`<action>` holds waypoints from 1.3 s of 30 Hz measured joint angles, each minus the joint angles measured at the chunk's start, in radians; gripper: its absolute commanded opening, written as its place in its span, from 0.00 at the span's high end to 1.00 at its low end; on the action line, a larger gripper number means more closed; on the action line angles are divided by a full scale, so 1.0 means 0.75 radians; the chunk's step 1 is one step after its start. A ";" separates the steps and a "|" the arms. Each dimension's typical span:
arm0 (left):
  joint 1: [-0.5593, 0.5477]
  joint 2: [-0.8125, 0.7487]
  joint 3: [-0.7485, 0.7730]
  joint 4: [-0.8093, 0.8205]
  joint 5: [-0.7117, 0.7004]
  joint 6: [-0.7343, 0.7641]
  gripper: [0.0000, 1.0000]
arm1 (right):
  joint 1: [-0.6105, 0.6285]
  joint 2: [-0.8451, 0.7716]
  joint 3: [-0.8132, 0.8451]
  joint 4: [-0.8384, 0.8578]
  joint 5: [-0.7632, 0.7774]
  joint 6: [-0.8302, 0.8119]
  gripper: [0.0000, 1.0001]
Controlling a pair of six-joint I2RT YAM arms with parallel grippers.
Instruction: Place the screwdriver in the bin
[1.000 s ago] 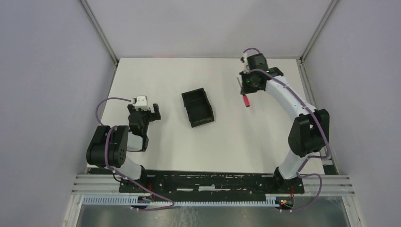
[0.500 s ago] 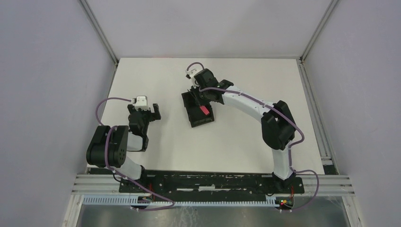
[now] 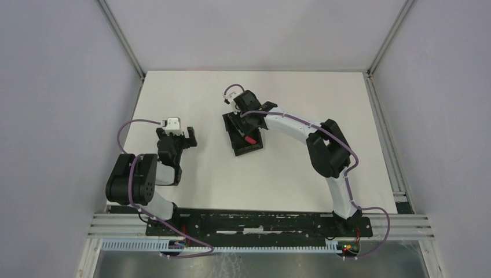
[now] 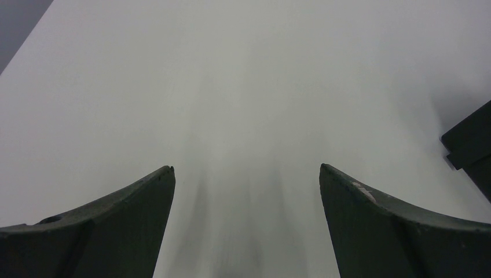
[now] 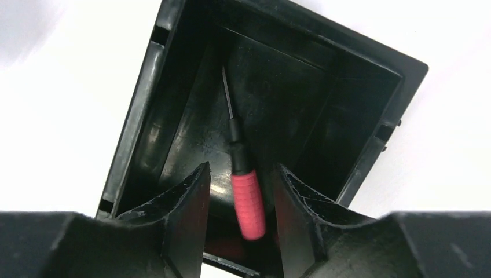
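Right arm: stretched from its base across the table (image 3: 301, 174) toward the middle, elbow bent, wrist tipped down over the bin (image 3: 238, 147). Right gripper (image 5: 242, 168) hangs just above the bin's interior. Jaws are parted wider than the handle between them, with a gap visible on each side, so nothing is gripped.

Left arm: folded close to its base at the left of the table. Left gripper (image 4: 246, 169) is low over bare tabletop with its jaws wide apart and nothing between them. A corner of the bin shows at the right edge of its wrist view.

Screwdriver (image 5: 237, 152): inside the bin, lying along the floor.
- Long axis runs roughly lengthwise down the bin, slightly skewed.
- The thin black shaft points away from the wrist camera, tip close to the left long wall.
- The red handle end is nearest the fingers.

Top view: only the red handle is visible, within the bin's walls toward its near end. The shaft cannot be made out there.
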 measured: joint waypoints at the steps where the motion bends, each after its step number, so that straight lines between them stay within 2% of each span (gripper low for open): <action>1: 0.000 0.000 0.000 0.001 0.000 0.000 0.00 | 0.002 0.002 0.004 0.000 0.000 -0.001 0.49; 6: 0.000 0.000 0.000 0.001 0.000 0.000 0.00 | 0.018 -0.008 0.011 0.020 0.003 -0.001 0.46; 8: 0.000 0.000 0.000 0.001 0.000 0.000 0.00 | 0.021 -0.034 0.010 0.024 0.007 0.004 0.40; 9: 0.000 0.000 0.000 0.001 0.000 0.000 0.00 | 0.022 -0.057 0.006 0.031 0.010 0.006 0.31; 11: 0.000 0.000 0.000 0.001 0.000 0.000 0.00 | 0.023 -0.127 -0.006 0.047 0.017 0.013 0.02; 15: 0.000 0.000 0.000 0.001 0.000 0.000 0.00 | 0.023 -0.342 -0.092 0.129 0.088 -0.003 0.02; 21: 0.000 0.000 0.000 0.001 0.000 0.000 0.00 | -0.053 -0.775 -0.399 0.348 0.246 -0.042 0.02; 25: 0.000 0.000 0.000 0.001 0.000 0.000 0.00 | -0.217 -1.028 -0.766 0.533 0.335 -0.057 0.02; 30: 0.000 0.000 0.000 0.001 0.000 0.000 0.00 | -0.416 -1.243 -1.287 0.725 0.420 -0.055 0.02; 34: 0.000 0.000 0.000 0.000 0.000 0.000 0.00 | -0.497 -1.395 -1.656 0.883 0.516 -0.056 0.02; 39: 0.000 0.000 0.000 0.001 0.000 0.000 0.00 | -0.552 -1.475 -1.912 1.100 0.563 -0.051 0.02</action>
